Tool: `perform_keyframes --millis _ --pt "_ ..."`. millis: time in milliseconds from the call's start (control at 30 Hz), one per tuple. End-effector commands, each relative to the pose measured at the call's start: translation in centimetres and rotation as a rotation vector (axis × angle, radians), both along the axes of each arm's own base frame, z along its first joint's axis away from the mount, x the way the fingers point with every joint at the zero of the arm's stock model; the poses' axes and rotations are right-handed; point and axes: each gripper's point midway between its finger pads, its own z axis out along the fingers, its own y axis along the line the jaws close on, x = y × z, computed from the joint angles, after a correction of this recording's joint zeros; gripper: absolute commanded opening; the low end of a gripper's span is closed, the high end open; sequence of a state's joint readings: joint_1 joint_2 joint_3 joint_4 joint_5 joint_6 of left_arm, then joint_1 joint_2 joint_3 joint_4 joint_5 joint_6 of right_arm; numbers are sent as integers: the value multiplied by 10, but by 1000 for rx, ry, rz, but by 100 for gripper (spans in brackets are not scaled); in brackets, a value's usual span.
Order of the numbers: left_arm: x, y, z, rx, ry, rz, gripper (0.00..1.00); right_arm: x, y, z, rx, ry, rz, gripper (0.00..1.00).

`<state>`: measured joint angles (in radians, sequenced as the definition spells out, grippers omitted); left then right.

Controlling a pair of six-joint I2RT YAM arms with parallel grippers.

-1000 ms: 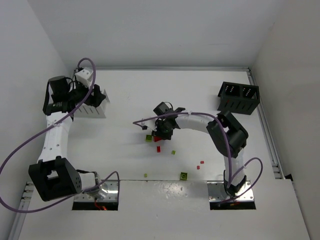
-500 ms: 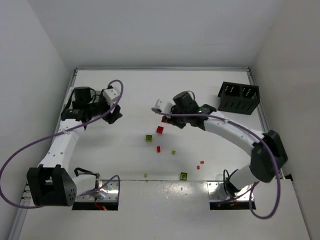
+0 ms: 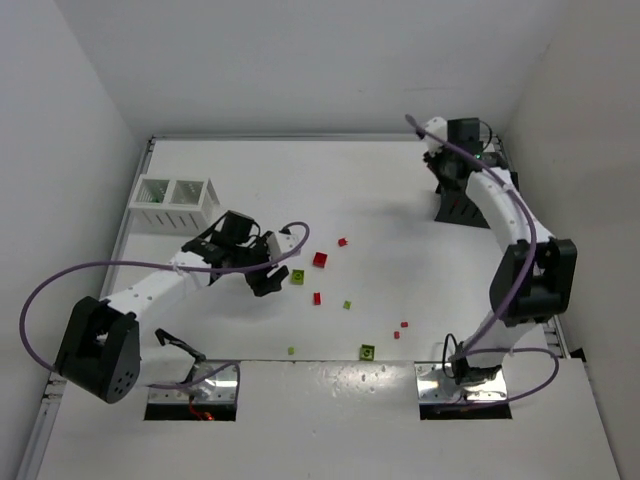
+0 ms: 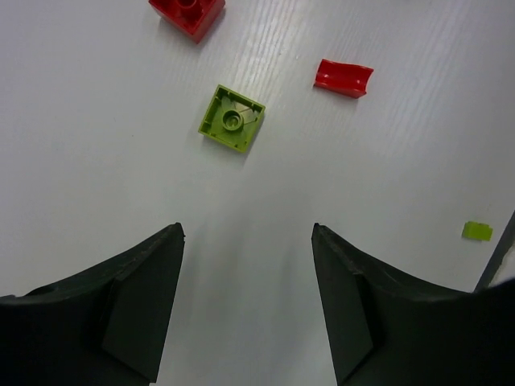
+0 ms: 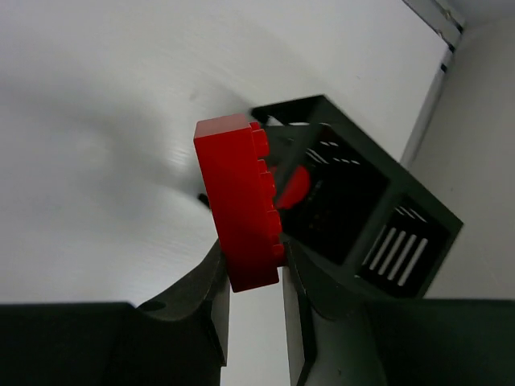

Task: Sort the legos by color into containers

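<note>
The left gripper (image 4: 247,235) is hovering low over the desk (image 3: 400,260) with its jaws spread wide and nothing between them. Just ahead of the gap a yellow-green brick (image 4: 232,119) is lying flat, hollow side up, touching neither finger. A red square brick (image 4: 187,12) is sitting beyond it, near but apart, and a curved red piece (image 4: 344,77) is lying off to the side. A small yellow-green bit (image 4: 476,231) is resting near the edge of the left wrist view.

The right gripper (image 5: 253,269) is clamping a red brick (image 5: 241,201) between its fingers – studs facing sideways – and is holding it in the air just in front of the black bin (image 5: 362,217), at the far right corner of the desk. A rounded red shape is showing inside the compartment directly behind the brick; what it is cannot be told.

The white bin (image 3: 178,200) is standing at the far left, well apart from both grippers. More red and green bits are lying scattered across the middle and near part of the desk.
</note>
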<state>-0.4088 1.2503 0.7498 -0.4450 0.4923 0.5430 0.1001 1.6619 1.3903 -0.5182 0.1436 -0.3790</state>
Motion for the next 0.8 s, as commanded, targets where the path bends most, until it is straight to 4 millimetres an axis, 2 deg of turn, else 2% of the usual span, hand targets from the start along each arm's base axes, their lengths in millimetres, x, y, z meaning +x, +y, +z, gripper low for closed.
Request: perform_keyframes --millis 0,67,100,167,200,233,467,567,600,667,700,767 --pt "19 -4 2 3 -73 91 70 23 -39 22 41 -23 -110 0" --pt "21 -9 4 0 -86 95 70 27 -51 8 54 28 -145 0" --pt "24 -8 5 2 -95 112 70 33 -55 13 69 18 -158 0" --pt "25 -7 5 8 -99 118 70 33 -68 8 75 46 -184 0" --pt "27 -6 6 11 -111 125 70 38 -64 3 97 57 -177 0" --pt "27 -6 3 11 -96 133 70 38 -75 1 105 67 -197 0" --pt "30 -6 -12 34 -49 165 70 34 -83 -24 139 155 -208 0" --pt "34 -8 -11 28 -34 180 70 33 -90 -27 131 156 -226 7" --pt "34 -8 -11 28 -34 180 70 33 -90 -29 138 152 -234 15" --pt "32 -15 -11 12 -19 163 70 34 -96 -28 131 142 -249 25" --pt "31 -15 -15 15 0 172 70 34 -96 -28 140 141 -259 34" --pt "31 -18 -17 10 18 172 71 35 -97 -25 139 131 -275 44"
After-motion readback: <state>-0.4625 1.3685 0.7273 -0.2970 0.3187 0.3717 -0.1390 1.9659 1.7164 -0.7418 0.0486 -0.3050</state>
